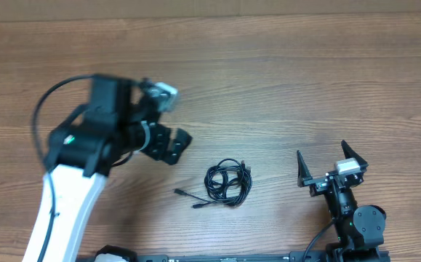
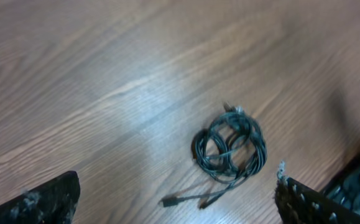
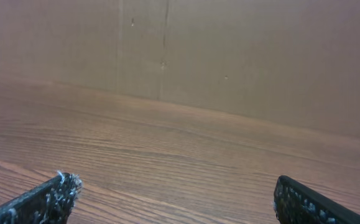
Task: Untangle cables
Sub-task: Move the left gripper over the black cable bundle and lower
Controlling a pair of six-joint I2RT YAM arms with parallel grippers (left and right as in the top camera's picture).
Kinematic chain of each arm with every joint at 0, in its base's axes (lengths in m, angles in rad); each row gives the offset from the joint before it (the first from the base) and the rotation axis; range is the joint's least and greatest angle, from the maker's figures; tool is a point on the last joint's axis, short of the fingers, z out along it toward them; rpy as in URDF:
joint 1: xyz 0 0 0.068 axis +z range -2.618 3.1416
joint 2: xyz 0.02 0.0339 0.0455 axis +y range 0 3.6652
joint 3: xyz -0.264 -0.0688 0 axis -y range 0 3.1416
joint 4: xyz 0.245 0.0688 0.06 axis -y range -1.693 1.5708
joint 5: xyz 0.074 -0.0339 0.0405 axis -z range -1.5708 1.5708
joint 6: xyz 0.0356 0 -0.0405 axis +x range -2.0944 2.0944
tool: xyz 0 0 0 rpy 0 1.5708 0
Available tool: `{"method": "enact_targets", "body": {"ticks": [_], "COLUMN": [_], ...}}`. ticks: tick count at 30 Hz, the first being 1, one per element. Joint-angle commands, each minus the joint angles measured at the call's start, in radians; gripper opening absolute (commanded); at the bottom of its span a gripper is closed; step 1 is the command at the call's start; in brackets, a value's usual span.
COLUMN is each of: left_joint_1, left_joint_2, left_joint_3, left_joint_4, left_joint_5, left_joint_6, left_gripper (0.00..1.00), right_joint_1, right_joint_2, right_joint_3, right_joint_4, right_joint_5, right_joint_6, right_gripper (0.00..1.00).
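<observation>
Black, thin cables (image 1: 228,182) lie in a small coiled bundle on the wooden table (image 1: 268,73), between the two arms, with two plug ends trailing out toward the left arm. The left gripper (image 1: 172,145) hangs above the table near the bundle, jaws spread wide with nothing between them. The right gripper (image 1: 321,151) sits well apart on the other side, equally wide and empty.

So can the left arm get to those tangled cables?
Probably yes. The left gripper is open, and the cables lie close by on the table, with nothing between them to block the way.
</observation>
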Motion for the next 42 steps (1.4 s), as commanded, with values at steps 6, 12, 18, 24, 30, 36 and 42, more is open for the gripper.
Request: {"method": "enact_targets", "body": {"ticks": [6, 12, 18, 24, 30, 36, 42], "left_joint_1": [-0.233, -0.296, -0.298, -0.298, -0.309, -0.337, -0.356], "left_joint_2": [0.255, 0.415, 0.529, 0.611, 0.626, 0.626, 0.626], "left_joint_3": [0.058, 0.058, 0.058, 0.057, 0.056, 0.046, -0.006], "left_joint_4": [-0.039, -0.037, -0.03, -0.02, -0.012, -0.014, 0.043], "left_joint_5": [-0.183, -0.183, -0.174, -0.118, -0.126, -0.217, -0.224], "left_joint_6": [0.002, -0.005, -0.014, -0.016, -0.029, -0.027, -0.072], "left_gripper": [0.99, 1.0, 1.0, 1.0, 0.98, 1.0, 0.99], "right_joint_1": [-0.002, -0.002, -0.002, -0.002, -0.002, -0.002, -0.002], "right_joint_2": [-0.007, -0.007, -0.007, -0.007, -0.007, -0.007, -0.007], "right_joint_3": [-0.011, -0.011, -0.011, -0.011, -0.011, -0.011, -0.011], "right_joint_4": [0.004, 0.004, 0.004, 0.004, 0.004, 0.004, 0.004], "right_joint_5": [-0.001, -0.001, -0.001, -0.001, -0.001, -0.001, -0.001], "right_joint_6": [-0.001, -0.001, -0.001, -0.001, -0.001, -0.001, -0.001], "right_gripper": [1.0, 1.0, 1.0, 1.0, 1.0, 1.0, 1.0]}}
